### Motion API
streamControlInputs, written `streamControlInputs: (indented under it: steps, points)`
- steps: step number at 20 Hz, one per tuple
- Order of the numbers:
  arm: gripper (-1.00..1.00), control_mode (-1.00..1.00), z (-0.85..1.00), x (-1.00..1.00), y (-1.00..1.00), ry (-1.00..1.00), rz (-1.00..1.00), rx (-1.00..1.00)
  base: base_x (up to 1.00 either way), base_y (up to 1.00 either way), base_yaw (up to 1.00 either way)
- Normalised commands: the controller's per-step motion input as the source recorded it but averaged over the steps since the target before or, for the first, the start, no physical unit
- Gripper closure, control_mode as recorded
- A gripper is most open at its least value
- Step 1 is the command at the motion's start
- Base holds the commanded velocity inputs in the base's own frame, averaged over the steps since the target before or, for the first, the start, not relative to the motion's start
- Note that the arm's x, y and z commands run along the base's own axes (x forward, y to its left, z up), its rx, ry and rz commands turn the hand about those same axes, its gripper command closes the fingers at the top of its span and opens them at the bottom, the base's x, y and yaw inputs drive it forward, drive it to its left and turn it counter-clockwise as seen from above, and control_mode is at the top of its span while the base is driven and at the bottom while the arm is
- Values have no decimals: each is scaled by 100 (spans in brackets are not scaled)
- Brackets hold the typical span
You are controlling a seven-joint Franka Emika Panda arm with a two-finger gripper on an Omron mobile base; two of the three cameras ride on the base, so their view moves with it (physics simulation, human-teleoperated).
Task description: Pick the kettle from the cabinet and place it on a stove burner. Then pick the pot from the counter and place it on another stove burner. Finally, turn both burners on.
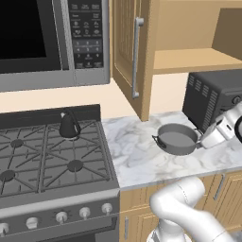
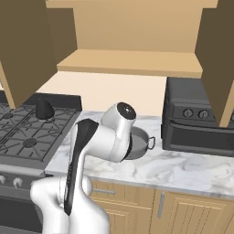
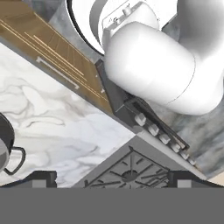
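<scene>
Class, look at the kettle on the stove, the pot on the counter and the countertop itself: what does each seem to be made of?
The small glossy black cone-shaped kettle looks like enamelled or painted metal, given its sheen. The shallow round grey pot seems brushed metal: matte grey, with dark handles, perhaps plastic. The white countertop looks like polished marble, judging by its grey veining, though it may be imitation.

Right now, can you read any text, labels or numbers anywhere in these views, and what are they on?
None readable.
Microwave keypad: rows of button labels, too small and blurred to read.
Range knobs: no markings legible.
Toaster oven dials: no markings legible.
</scene>
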Motion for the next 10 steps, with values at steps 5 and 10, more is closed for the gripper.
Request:
streamControlInputs:
  steps: [5, 10]
  points:
    - [-100, -100, -25, 22, -17, 2, 13, -15, 0, 0, 0]
    - [-100, -100, -14, 19, -21, 0, 17, -20, 0, 0, 0]
